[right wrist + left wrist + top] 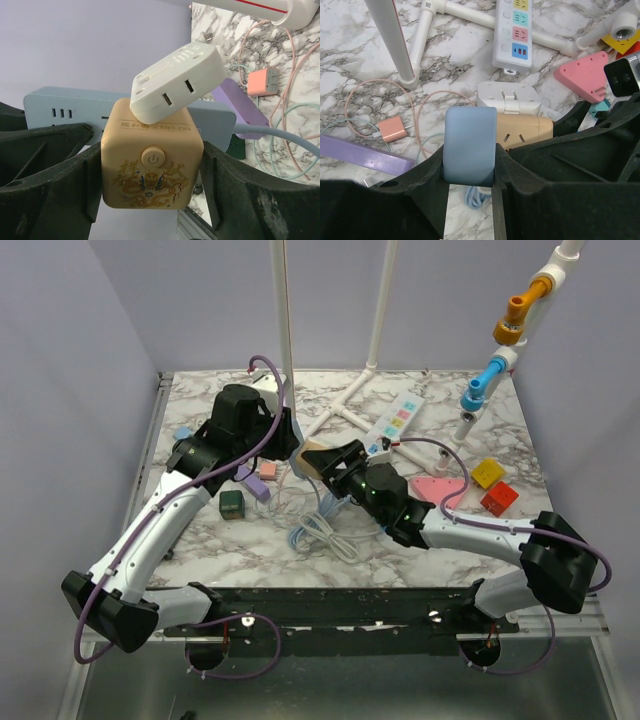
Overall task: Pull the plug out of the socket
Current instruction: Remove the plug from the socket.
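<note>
My left gripper (470, 159) is shut on the end of a light blue power strip (470, 135), held above the table. My right gripper (151, 172) is shut on a tan cube socket (150, 150) with a power button and a gold dragon print. A white adapter (175, 82) sits tilted on the cube's top face. The cube rests against the blue strip (60, 107); I cannot tell how they join. In the top view the two grippers, left (288, 445) and right (338, 462), meet at the cube (314, 458) mid-table. The strip's blue cable (322, 532) lies coiled below.
A white power strip (395, 422) and a white pipe frame (345, 405) lie behind. A pink charger (267, 470), purple bar (252, 483) and green cube (232, 504) sit left. A pink triangle (437, 486), yellow block (488, 472) and red block (499, 499) sit right.
</note>
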